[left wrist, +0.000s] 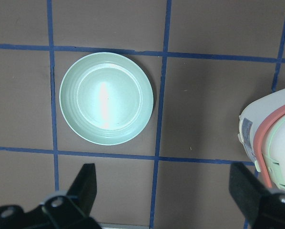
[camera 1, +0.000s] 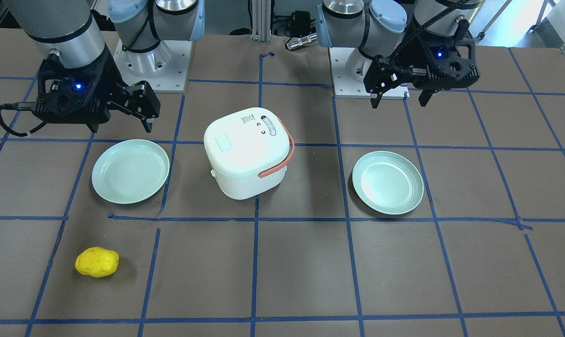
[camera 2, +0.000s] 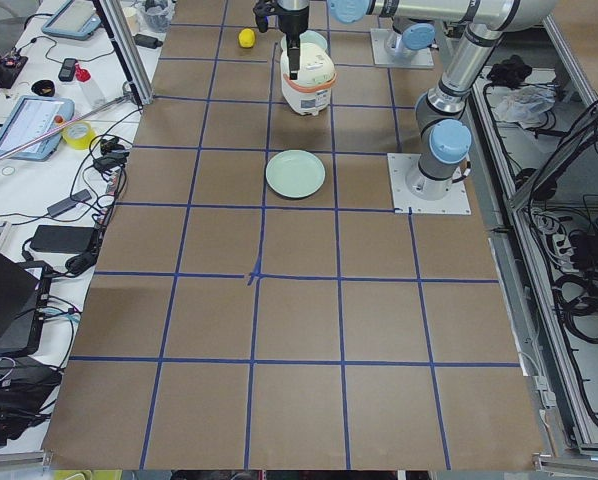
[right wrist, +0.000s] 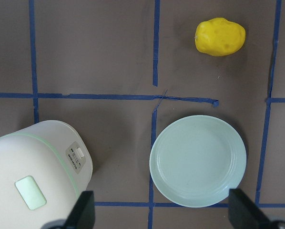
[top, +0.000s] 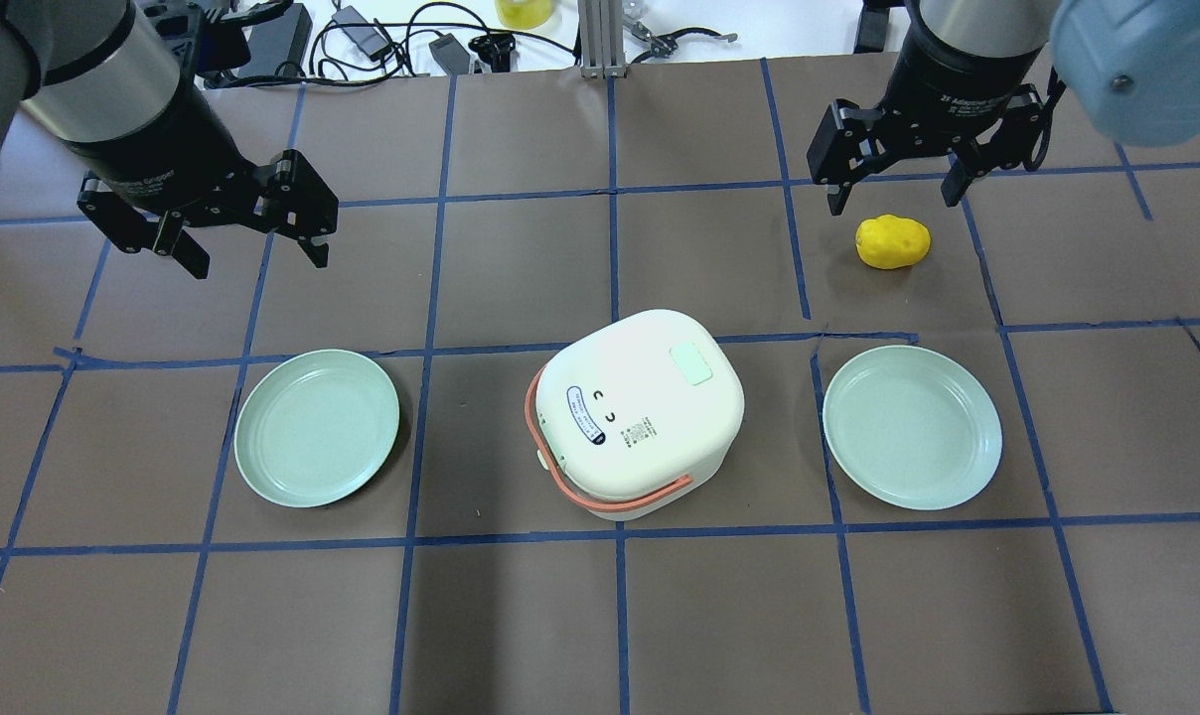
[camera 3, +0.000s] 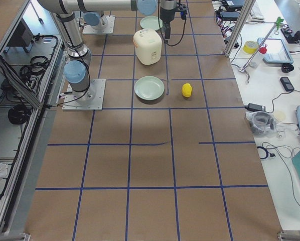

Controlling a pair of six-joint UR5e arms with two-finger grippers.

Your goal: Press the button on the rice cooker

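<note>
The white rice cooker (top: 640, 417) with a salmon handle stands at the table's middle, lid shut. A pale green rectangular button (top: 690, 363) sits on its lid; a small front panel with a switch (right wrist: 78, 156) shows in the right wrist view. My left gripper (top: 257, 260) is open and empty, high above the table, to the left of the cooker and apart from it. My right gripper (top: 896, 199) is open and empty, high on the cooker's right. In the front-facing view the left gripper (camera 1: 399, 99) and the right gripper (camera 1: 121, 125) hang near the arm bases.
Two pale green plates lie on either side of the cooker, one on the left (top: 317, 427) and one on the right (top: 913, 427). A yellow potato-like object (top: 893, 241) lies beyond the right plate. Blue tape lines grid the brown table.
</note>
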